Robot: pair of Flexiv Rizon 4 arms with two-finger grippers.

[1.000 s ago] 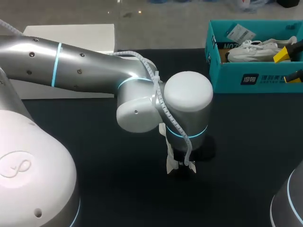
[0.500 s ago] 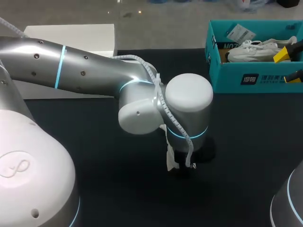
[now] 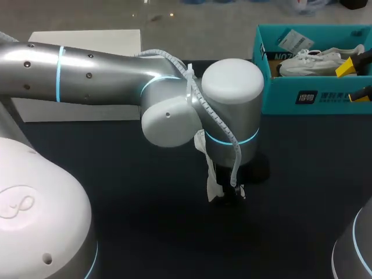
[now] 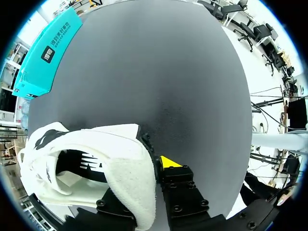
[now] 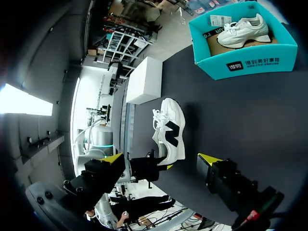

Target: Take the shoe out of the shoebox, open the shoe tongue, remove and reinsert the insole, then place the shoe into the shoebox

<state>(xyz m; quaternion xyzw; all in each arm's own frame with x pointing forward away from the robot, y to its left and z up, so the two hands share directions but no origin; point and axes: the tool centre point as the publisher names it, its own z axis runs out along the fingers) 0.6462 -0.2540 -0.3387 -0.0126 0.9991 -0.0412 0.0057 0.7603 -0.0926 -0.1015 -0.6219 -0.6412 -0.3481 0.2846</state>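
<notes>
A white shoe with a black side mark (image 5: 169, 134) is held just above the dark table. My left gripper (image 4: 151, 166) is shut on the padded collar at its heel opening; one yellow fingertip (image 4: 167, 161) shows outside the collar and the other is hidden inside the shoe. In the head view my left arm's wrist covers most of that shoe (image 3: 213, 187), with the left gripper (image 3: 228, 196) just under the wrist. The teal shoebox (image 3: 302, 99) at the back right holds a second white shoe (image 3: 308, 63). My right gripper (image 3: 354, 81) is open at the box's right end, holding nothing.
A white flat box (image 3: 87, 43) lies at the back left of the table. From the right wrist, the right gripper (image 5: 161, 158) stands wide, facing across the table, with the shoebox (image 5: 250, 62) and the white box (image 5: 144, 79) farther off.
My left gripper has closed on the shoe's heel collar, and the left wrist has risen a little. The right arm has stayed where it was.
</notes>
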